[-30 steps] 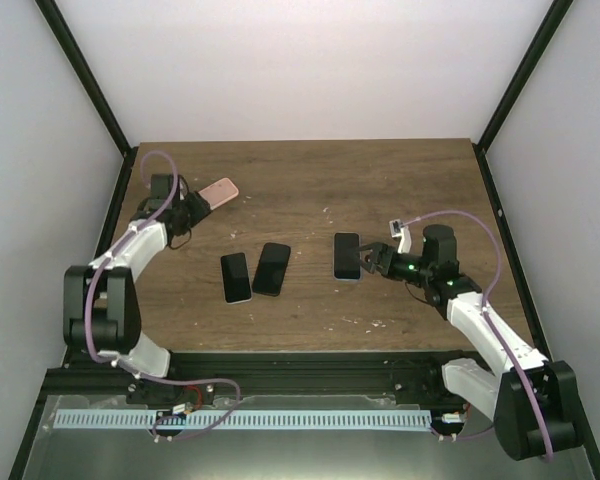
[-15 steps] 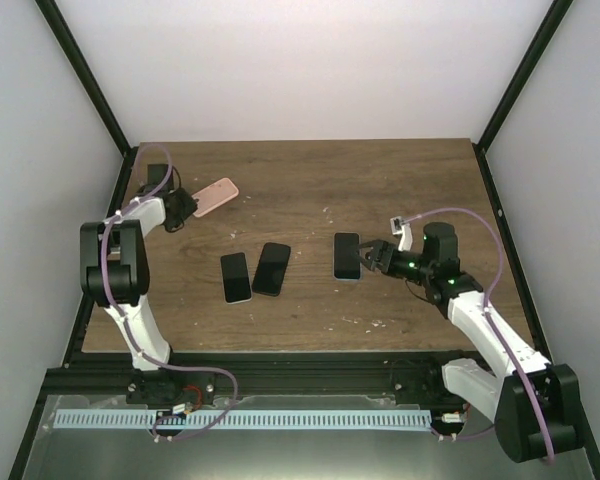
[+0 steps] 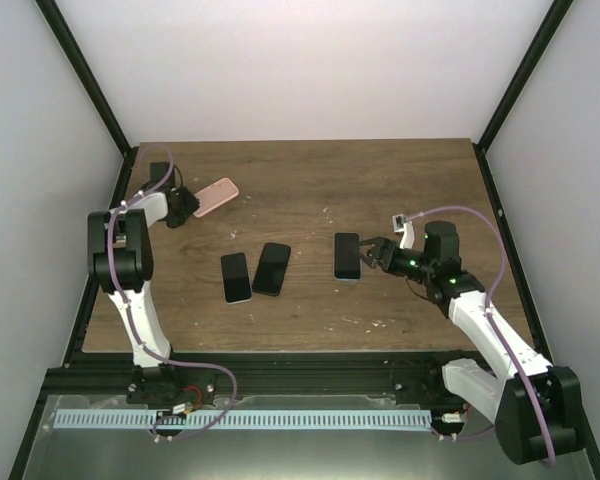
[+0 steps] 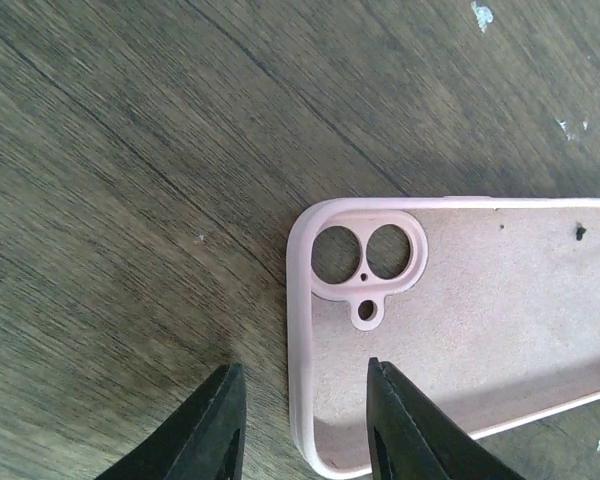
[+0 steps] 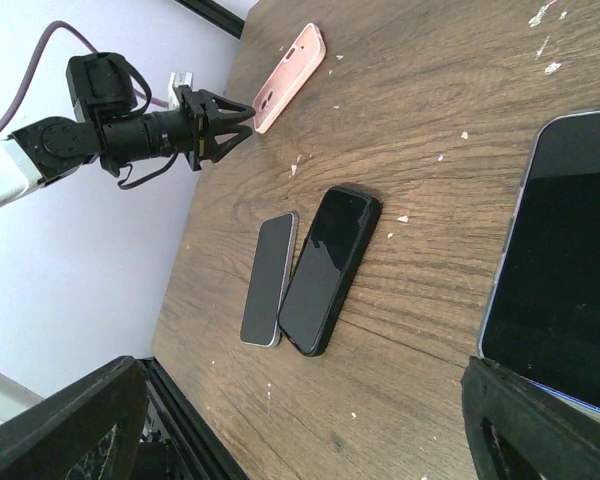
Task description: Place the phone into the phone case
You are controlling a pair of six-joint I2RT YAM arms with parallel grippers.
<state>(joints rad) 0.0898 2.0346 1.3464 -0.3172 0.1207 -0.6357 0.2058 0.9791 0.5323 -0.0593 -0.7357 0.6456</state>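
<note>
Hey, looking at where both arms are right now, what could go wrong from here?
1. The left gripper is open, straddling only the thin end rim of the pink case, which lies flat; closing there could slip or tilt it.
2. The right gripper hovers open well above the phone, which lies flat; it might shove it instead of gripping.
3. Nearby, two more phones lie close together; a swing could knock them.

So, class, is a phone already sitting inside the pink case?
No: the left wrist view shows the pink case lying empty, its whole inner lining bare.
</note>
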